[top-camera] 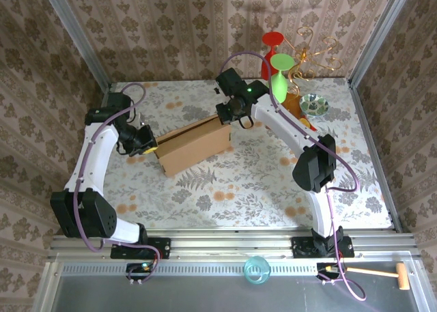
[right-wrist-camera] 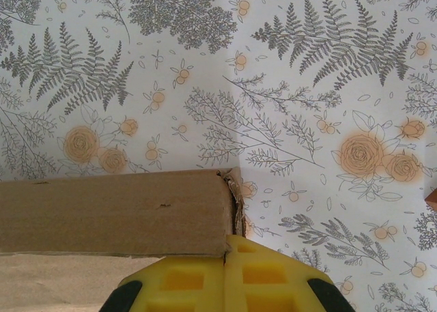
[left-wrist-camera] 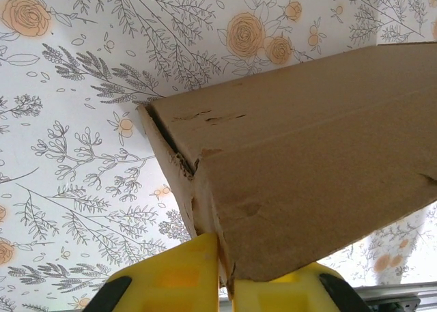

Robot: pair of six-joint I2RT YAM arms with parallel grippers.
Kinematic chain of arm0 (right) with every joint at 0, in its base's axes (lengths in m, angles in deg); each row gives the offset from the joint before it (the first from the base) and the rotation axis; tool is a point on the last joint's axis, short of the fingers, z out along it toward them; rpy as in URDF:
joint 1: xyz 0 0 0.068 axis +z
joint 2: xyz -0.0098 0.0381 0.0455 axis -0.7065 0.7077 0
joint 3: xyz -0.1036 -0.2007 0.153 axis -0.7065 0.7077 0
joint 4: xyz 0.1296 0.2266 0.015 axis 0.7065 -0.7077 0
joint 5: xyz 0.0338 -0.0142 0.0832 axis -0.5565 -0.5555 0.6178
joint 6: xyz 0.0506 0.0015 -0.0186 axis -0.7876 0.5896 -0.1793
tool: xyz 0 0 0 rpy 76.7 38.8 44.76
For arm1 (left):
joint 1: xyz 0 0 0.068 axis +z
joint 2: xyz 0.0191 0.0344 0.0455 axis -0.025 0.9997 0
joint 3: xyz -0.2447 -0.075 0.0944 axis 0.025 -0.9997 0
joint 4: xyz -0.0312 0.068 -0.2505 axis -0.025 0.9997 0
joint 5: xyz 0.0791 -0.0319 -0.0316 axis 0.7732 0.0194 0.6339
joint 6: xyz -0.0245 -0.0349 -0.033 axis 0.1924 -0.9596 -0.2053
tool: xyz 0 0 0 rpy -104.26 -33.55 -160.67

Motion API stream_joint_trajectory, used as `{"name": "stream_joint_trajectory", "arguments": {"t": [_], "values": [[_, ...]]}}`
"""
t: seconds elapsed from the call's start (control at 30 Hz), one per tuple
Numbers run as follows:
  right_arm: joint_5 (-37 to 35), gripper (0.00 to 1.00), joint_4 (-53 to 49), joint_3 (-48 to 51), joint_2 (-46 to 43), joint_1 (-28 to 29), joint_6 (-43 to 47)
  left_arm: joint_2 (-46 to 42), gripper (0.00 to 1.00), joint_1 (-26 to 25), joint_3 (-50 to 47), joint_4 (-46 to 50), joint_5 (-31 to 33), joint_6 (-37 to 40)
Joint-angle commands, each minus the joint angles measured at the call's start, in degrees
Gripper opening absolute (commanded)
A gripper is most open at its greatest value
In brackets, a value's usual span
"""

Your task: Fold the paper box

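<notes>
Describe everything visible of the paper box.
The paper box is plain light-brown corrugated cardboard, folded into a rectangular box shape, held up slanted mid-table above the floral cloth. Its corners look creased and frayed. The left gripper pinches its left end; the shut right gripper touches its far-right corner.

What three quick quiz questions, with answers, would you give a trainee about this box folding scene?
1. True or false: the box lies as a flat, unfolded sheet.
2. What stands at the back of the table? A) a green goblet B) a kettle C) a stack of books
3. Fill in: the left jaws are shut on an edge of the ___.
Key: 1 false, it is folded up; 2 A; 3 box.
</notes>
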Motion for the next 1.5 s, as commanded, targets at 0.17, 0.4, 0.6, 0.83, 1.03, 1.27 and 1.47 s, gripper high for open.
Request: {"name": "stream_joint_trajectory", "arguments": {"t": [0.17,0.4,0.6,0.83,1.03,1.27,1.47], "values": [[1.25,0.0,-4.7,1.32,2.55,0.83,-0.84,-0.92,0.0,-2.02,-0.89,-2.09,-4.49,-2.85],[1.26,0.0,-4.53,1.56,2.56,0.83,-0.89,-1.54,0.0,-2.59,-2.07,-3.45,-4.87,-4.48],[1.25,0.0,-4.5,1.63,2.41,0.83,-1.08,-0.49,0.0,-2.56,0.26,-0.9,-4.99,-5.83],[1.34,0.0,-4.3,1.94,2.41,0.83,-1.15,-0.95,0.0,-3.21,-1.71,-2.66,-6.07,-8.81],[1.29,0.0,-4.25,2.16,2.3,0.83,-1.2,-0.69,0.0,-3.22,-1.12,-2.88,-6.24,-8.97],[1.34,0.0,-4.27,2.42,2.14,0.83,-1.28,-2.46,0.0,-3.34,-4.45,-5.51,-6.69,-9.96],[1.42,0.0,-4.05,2.51,2.04,0.83,-1.37,-5.85,0.0,-4.34,-9.49,-11.88,-4.41,-9.27]]}}
